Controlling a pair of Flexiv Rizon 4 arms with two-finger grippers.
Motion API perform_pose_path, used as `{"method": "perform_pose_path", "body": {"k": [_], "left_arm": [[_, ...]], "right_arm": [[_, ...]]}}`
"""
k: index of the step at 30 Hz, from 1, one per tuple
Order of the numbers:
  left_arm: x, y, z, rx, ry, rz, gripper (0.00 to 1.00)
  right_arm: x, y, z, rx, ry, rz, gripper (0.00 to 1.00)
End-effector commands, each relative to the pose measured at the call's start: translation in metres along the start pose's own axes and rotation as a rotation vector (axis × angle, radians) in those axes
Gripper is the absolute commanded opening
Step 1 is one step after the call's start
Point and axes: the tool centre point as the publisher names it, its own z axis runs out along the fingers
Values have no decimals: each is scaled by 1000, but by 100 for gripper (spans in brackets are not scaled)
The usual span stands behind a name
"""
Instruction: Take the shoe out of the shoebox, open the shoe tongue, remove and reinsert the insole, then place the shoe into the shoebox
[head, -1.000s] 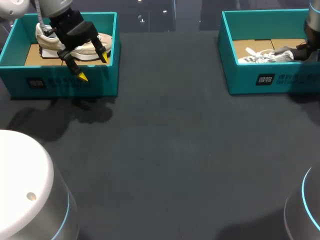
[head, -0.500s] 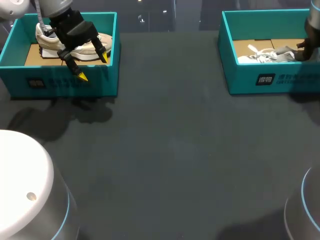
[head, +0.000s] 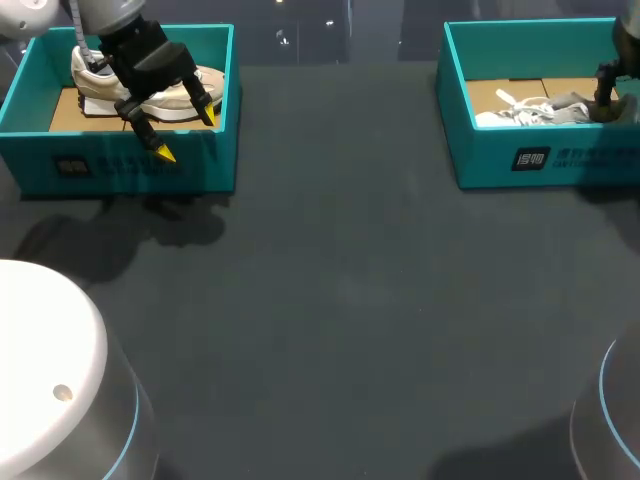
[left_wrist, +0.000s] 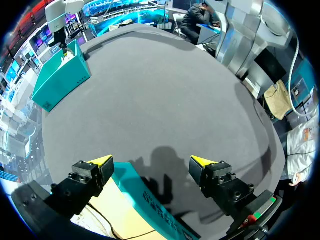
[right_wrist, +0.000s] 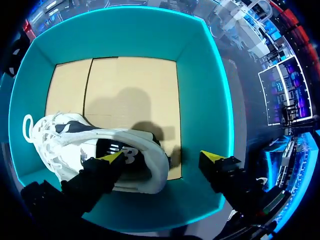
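A grey and white shoe (head: 530, 112) sits upright in the right teal shoebox (head: 540, 160). My right gripper (head: 606, 100) hangs over the box's right end. In the right wrist view it (right_wrist: 162, 159) stands open, one finger over the heel of the shoe (right_wrist: 95, 145), the other near the box wall (right_wrist: 205, 90). A beige shoe (head: 185, 95) rests in the left teal shoebox (head: 130, 165). My left gripper (head: 187, 135) is open above that box's front wall, holding nothing. The left wrist view shows its own gripper (left_wrist: 150, 162) over the box rim (left_wrist: 145, 192).
Both boxes stand at the far corners of the dark table (head: 340, 300). Two rounded white arm bases sit at the near corners, the left one (head: 50, 380) the larger in view.
My right gripper has opened and let go of the grey shoe, which now rests in the right box, in about the same place as before. The left arm has not moved.
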Motion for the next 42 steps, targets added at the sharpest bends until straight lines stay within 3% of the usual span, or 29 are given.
{"method": "perform_pose_path", "body": {"k": [1,11,20,30,39,42], "left_arm": [[1,0,0,-2,-1,0,100],[1,0,0,-2,-1,0,100],[1,0,0,-2,-1,0,100],[1,0,0,-2,-1,0,100],[1,0,0,-2,-1,0,100],[2,5,-7,34,17,67,100]], "right_arm": [[-2,-6,-33,7,9,-3,100],[14,-25,-94,7,31,-26,100],[31,-48,-131,3,32,-31,100],[47,-63,-150,11,59,-43,100],[47,-63,-150,11,59,-43,100],[47,-63,-150,11,59,-43,100]]}}
